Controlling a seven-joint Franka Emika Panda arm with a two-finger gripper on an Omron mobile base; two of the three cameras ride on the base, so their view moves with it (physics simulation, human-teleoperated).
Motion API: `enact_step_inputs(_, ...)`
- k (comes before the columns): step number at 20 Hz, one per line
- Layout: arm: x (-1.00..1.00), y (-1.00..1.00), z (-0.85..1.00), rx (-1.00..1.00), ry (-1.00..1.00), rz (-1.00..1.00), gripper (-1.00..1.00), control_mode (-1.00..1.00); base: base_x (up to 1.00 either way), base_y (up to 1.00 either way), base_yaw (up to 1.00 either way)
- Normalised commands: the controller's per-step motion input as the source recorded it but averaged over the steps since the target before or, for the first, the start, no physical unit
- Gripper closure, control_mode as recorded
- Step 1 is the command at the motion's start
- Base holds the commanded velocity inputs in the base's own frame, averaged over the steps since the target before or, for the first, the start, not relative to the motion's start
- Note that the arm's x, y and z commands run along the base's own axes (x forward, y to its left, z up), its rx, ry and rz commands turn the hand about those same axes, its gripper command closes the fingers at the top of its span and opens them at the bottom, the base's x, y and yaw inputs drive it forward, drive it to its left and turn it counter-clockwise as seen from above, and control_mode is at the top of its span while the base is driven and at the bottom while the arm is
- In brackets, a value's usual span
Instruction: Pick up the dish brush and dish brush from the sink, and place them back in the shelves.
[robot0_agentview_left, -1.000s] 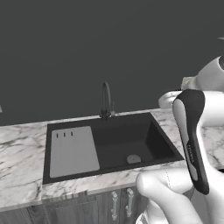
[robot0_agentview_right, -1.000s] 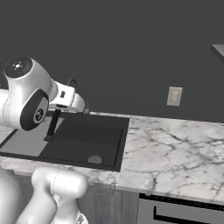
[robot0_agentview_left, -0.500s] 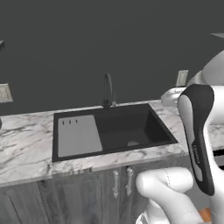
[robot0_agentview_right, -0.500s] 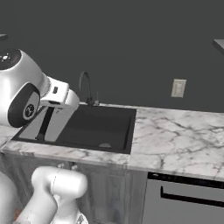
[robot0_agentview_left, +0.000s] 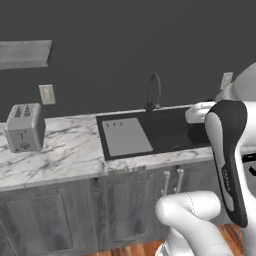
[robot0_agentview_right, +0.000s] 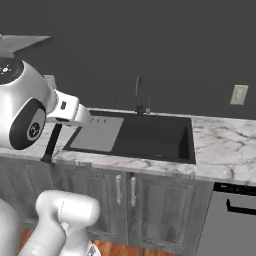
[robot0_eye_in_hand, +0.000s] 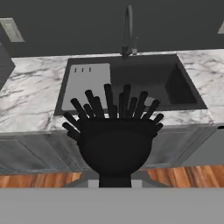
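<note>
Dish brush (robot0_eye_in_hand: 114, 139), black, bristles splayed: clamped in the closed gripper (robot0_eye_in_hand: 115, 178), held clear of the counter before the sink (robot0_eye_in_hand: 131, 83); shelves (robot0_agentview_left: 25, 53) high on the wall, left; toaster (robot0_agentview_left: 23, 127) beneath.

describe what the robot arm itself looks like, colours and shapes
The arm is built of glossy white, rounded, bulbous segments with a long black rounded panel on the link nearest the left base camera. In the right base view a round white joint housing has a dark circular cap bearing small white markings, then a boxy white wrist block.
</note>
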Motion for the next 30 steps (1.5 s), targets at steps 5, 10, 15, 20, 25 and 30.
enact_step_inputs(5, 0.0, 0.0, 0.0, 0.0, 0.0, 0.0, 1.0, 1.0, -0.18, 0.99, 0.0)
enact_step_inputs(10, 0.0, 0.0, 0.0, 0.0, 0.0, 0.0, 1.0, 1.0, -0.07, 1.0, 0.0)
enact_step_inputs(15, 0.0, 0.0, 0.0, 0.0, 0.0, 0.0, 1.0, 1.0, 0.0, 1.0, 0.0)
enact_step_inputs(20, 0.0, 0.0, 0.0, 0.0, 0.0, 0.0, 1.0, 1.0, 0.0, 0.91, 0.0)
enact_step_inputs(25, 0.0, 0.0, 0.0, 0.0, 0.0, 0.0, 1.0, 1.0, 0.02, 0.7, 0.0)
enact_step_inputs(30, 0.0, 0.0, 0.0, 0.0, 0.0, 0.0, 1.0, 1.0, 0.23, 0.48, 0.0)
